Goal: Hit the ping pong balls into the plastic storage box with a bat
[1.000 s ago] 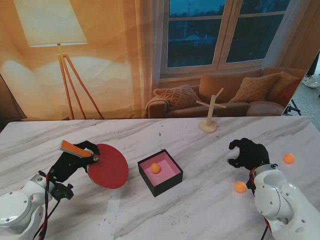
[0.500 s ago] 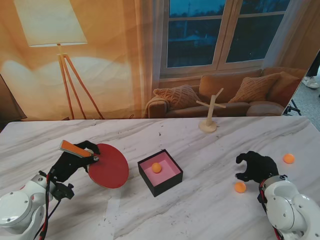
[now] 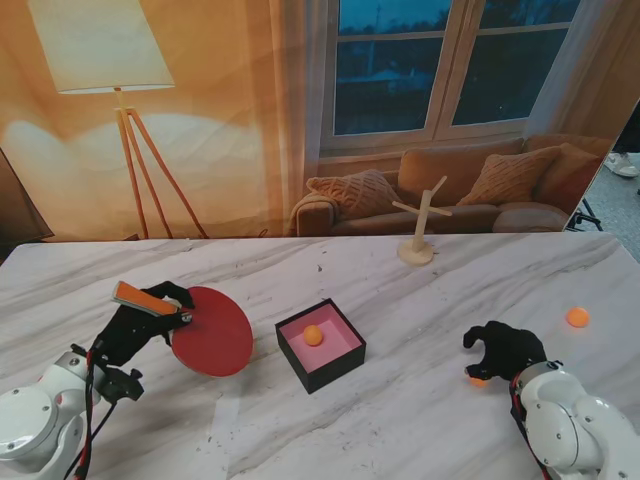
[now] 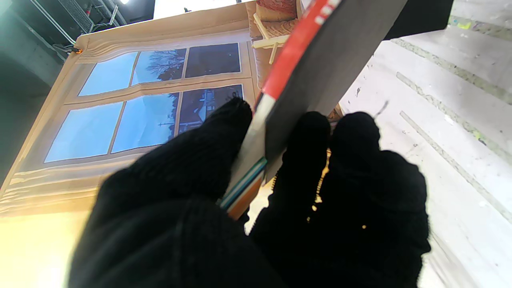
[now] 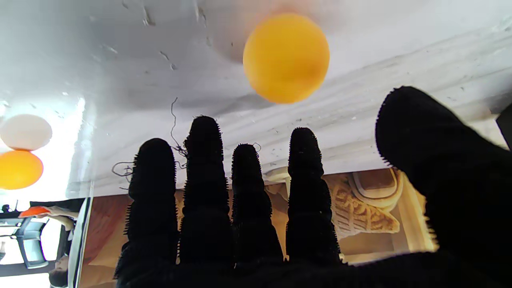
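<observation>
The left robot hand [image 3: 140, 325] is wrapped around the orange handle of the bat [image 3: 205, 329], thumb on one side and the other fingers on the opposite side, as the left wrist view [image 4: 256, 192] shows with the blade's edge rising between them. The red blade of the bat is tilted and held over the table [image 3: 400, 420], just to the left of the plastic storage box [image 3: 320, 344] and apart from it. That box, black outside and pink inside, sits near the middle of the table with one orange ping pong ball [image 3: 313, 334] resting in it. The right robot hand [image 3: 503, 350] is on the right side of the table, palm down, holding nothing: in the right wrist view [image 5: 280, 224] its four fingers [image 5: 306, 188] stand straight and slightly separated, with the thumb set well off to the side. A second ball [image 5: 286, 58] lies on the table just ahead of those fingertips without touching them; in the stand's view it shows only as an orange sliver [image 3: 477, 379] at the nearer edge of the hand. A third ball [image 3: 577, 317] rests farther right, near the table's edge and well apart from the hand. A small wooden stand [image 3: 417, 235] sits at the far side of the table.
</observation>
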